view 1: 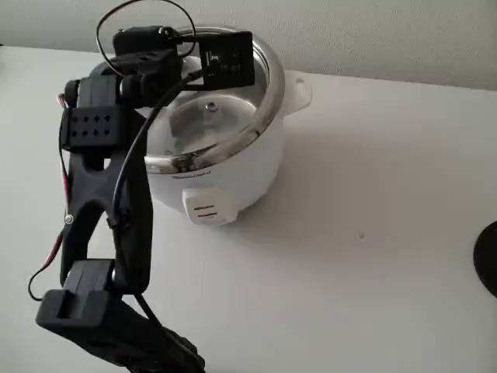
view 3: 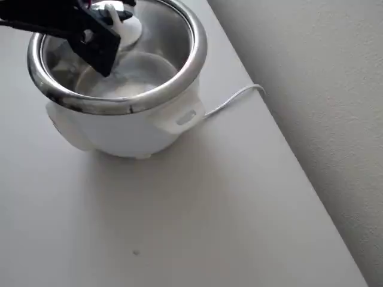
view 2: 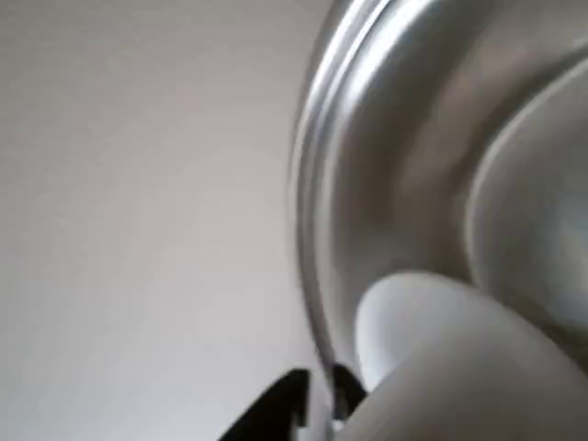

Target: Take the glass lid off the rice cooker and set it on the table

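Observation:
The white rice cooker (view 1: 221, 183) stands at the back left of the table (view 1: 373, 256), with its switch panel facing the front. The glass lid (view 1: 203, 124) lies over the steel pot, and its vent hole shows through the glass. My black gripper (view 1: 167, 62) hangs over the cooker's far left side. From overhead, the gripper (view 3: 103, 28) sits right beside the lid's white knob (view 3: 124, 27). In the wrist view, two dark fingertips (view 2: 276, 418) stand close together at the steel rim (view 2: 312, 230), with the blurred knob (view 2: 450, 358) just to their right. Whether they hold anything is unclear.
A white cable (view 3: 230, 98) runs from the cooker toward the wall at the table's back edge. A dark round object (view 1: 489, 256) pokes in at the right edge of the fixed view. Open table surface lies in front of and to the right of the cooker.

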